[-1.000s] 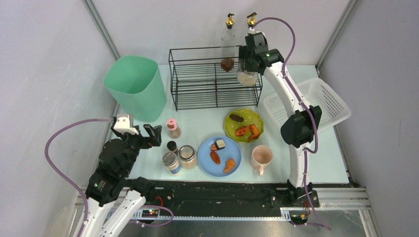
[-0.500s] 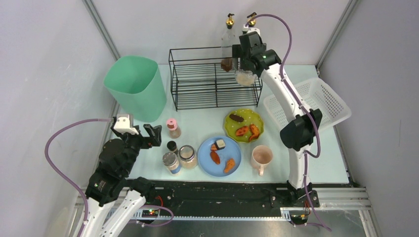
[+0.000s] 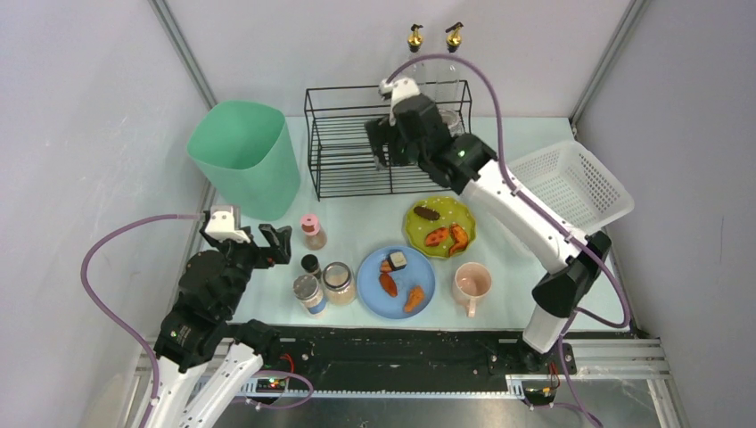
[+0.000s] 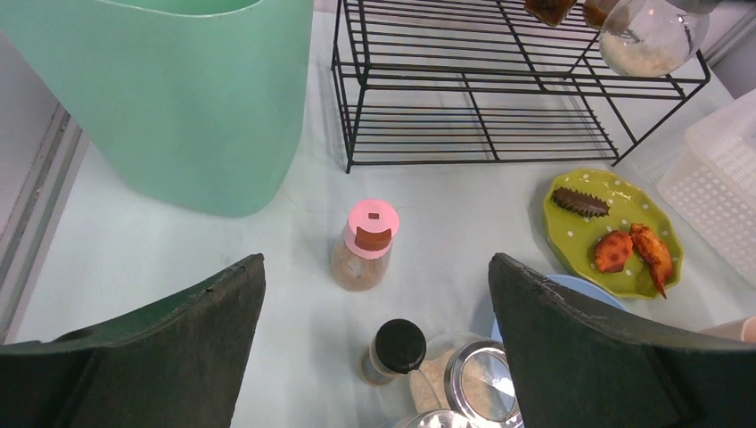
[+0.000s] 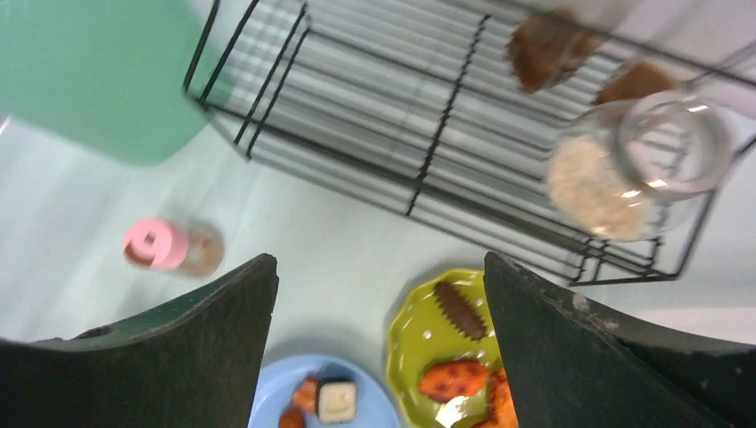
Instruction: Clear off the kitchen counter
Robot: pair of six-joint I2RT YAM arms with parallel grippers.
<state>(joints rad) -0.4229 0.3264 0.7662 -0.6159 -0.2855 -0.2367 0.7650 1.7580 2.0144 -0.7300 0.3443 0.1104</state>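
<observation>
Your left gripper (image 3: 275, 242), jaws apart and empty, stands just left of the pink-capped shaker (image 3: 312, 231) on the near-left of the counter (image 3: 365, 214) and is the nearer arm; your right gripper (image 3: 382, 147), likewise apart and empty, hangs over the wire rack (image 3: 357, 169) farther back.

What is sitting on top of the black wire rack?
At its right end, a round glass jar of pale grains and two tall glass bottles with gold pourers, brown liquid at their bases. From above, the right arm covers part of the black wire rack.
</observation>
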